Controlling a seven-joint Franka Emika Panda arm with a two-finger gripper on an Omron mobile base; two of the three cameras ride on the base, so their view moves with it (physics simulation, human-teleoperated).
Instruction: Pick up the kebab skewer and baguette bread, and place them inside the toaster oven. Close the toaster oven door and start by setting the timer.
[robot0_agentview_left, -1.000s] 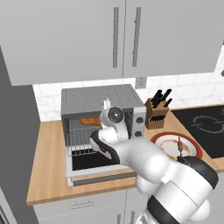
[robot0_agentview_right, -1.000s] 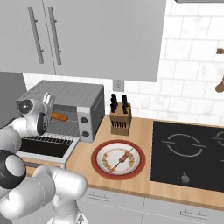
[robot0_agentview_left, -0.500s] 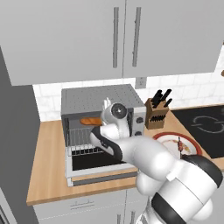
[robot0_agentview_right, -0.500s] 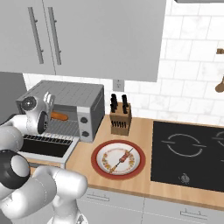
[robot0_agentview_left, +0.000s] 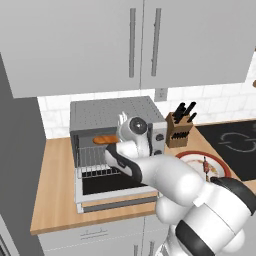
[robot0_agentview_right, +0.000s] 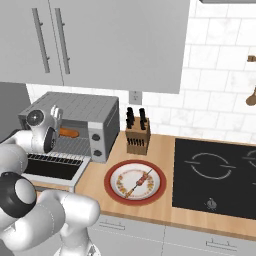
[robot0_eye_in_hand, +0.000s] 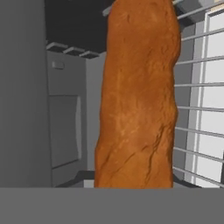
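Inside the oven (robot0_agentview_left: 112, 111), just above its wire rack (robot0_agentview_left: 97, 157), the bread (robot0_agentview_left: 106, 139) sticks out sideways. At the mouth of the oven, the claw (robot0_agentview_left: 121, 137) is squeezed onto the bread's end. Below, the oven door (robot0_agentview_left: 112, 186) hangs open. On the red plate (robot0_agentview_right: 112, 176) beside the oven lies the meat stick (robot0_agentview_right: 139, 182). Behind it stands a knife block (robot0_agentview_right: 137, 138).

Baguette bread (robot0_eye_in_hand: 138, 96) rough matt crust; toaster oven (robot0_agentview_left: 112, 112) brushed metal w/ perforated top; counter (robot0_agentview_left: 52, 200) smooth wood.
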